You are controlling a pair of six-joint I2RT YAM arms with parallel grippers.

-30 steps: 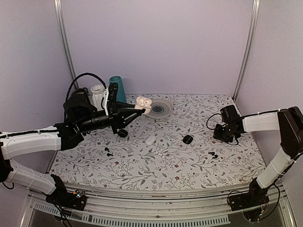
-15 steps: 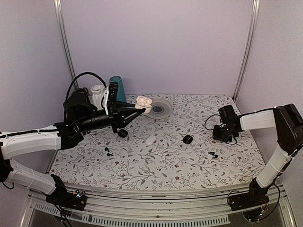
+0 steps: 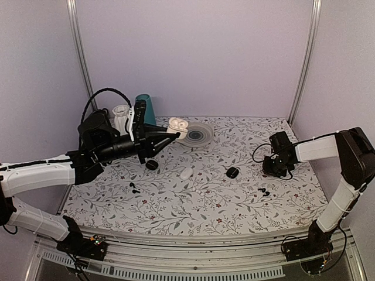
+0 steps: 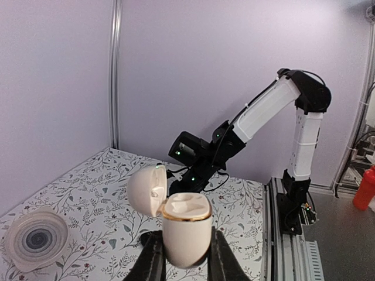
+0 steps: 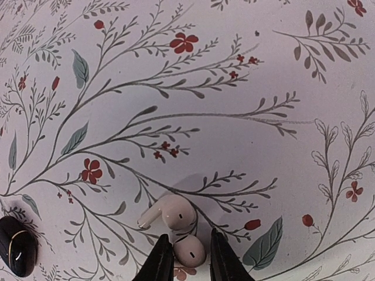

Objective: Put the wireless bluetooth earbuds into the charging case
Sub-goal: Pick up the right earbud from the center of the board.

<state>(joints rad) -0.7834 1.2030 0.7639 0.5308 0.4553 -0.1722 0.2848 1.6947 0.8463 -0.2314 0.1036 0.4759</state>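
My left gripper (image 4: 186, 260) is shut on the white charging case (image 4: 186, 225) and holds it upright in the air, lid (image 4: 146, 190) swung open to the back. From above, the case (image 3: 176, 125) hangs over the back of the table. My right gripper (image 5: 188, 257) is down at the table on the right side (image 3: 275, 168). Two white earbuds lie touching on the cloth. One earbud (image 5: 189, 250) sits between the fingertips, with a thin gap on its right side. The other earbud (image 5: 171, 212) lies just beyond the tips.
A white oval pebble (image 3: 186, 173), two round black cases (image 3: 232, 172) (image 3: 152, 165) and small black earbuds (image 3: 265, 191) (image 3: 133, 187) lie on the floral cloth. A clear ribbed dish (image 3: 197, 134), a teal cup (image 3: 145, 108) and a white holder (image 3: 121, 117) stand at the back.
My right gripper's fingers have drawn in close around the earbud, and that arm has edged slightly lower. The left gripper has held the open case nearly still.
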